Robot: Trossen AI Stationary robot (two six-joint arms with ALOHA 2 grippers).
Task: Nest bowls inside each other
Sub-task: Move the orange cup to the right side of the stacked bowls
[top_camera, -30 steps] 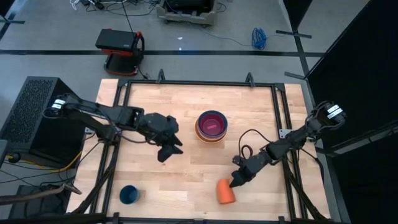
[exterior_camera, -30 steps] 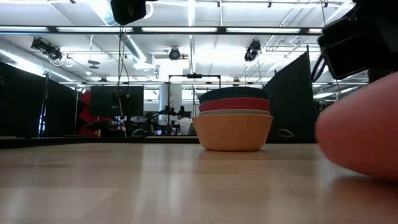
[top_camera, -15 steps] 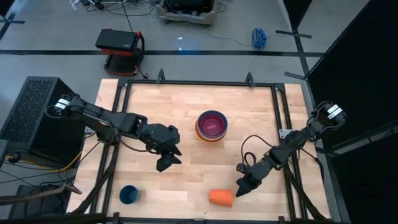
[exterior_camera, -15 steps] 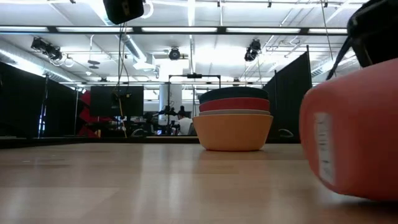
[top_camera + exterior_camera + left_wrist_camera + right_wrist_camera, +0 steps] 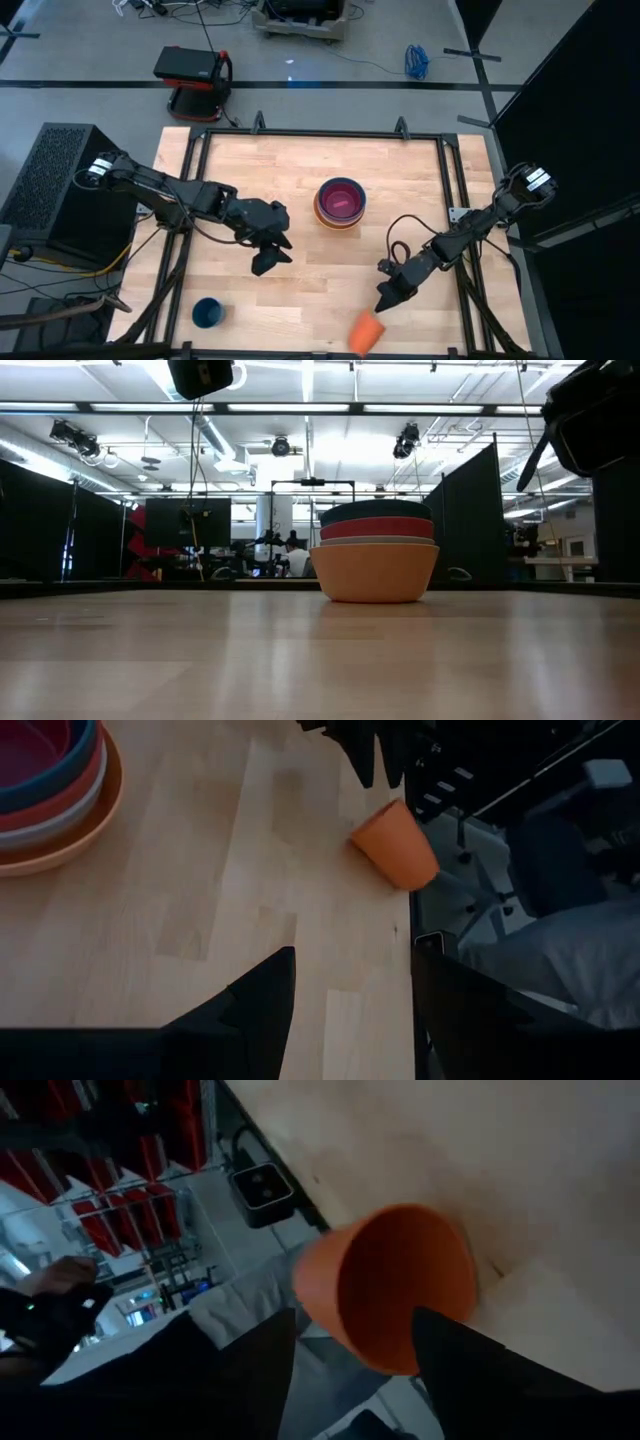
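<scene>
Looks like the very end of the nesting job, with all the bowls (image 5: 340, 203) already tucked into one stack on the bench (image 5: 290, 170). Counted in that stack: five, with orange at the bottom, then white, red-orange, teal-blue, and magenta-pink innermost. Found farther up the bench than both pincers, off to the right of the left pincer (image 5: 268, 258) and to the left of the right pincer (image 5: 386, 299), well apart from each. Left pincer fingers apart, holding nothing. Right pincer fingers apart too, holding nothing, down by the near edge. Just past the right pincer, one small orange cup (image 5: 366, 333), hanging over the bench edge. One dark blue cup (image 5: 208, 313) nearer the front than the left pincer. Two cups in all, not part of the job. Next, likely nothing left to nest; maybe just pull both arms back without bumping the stack.
</scene>
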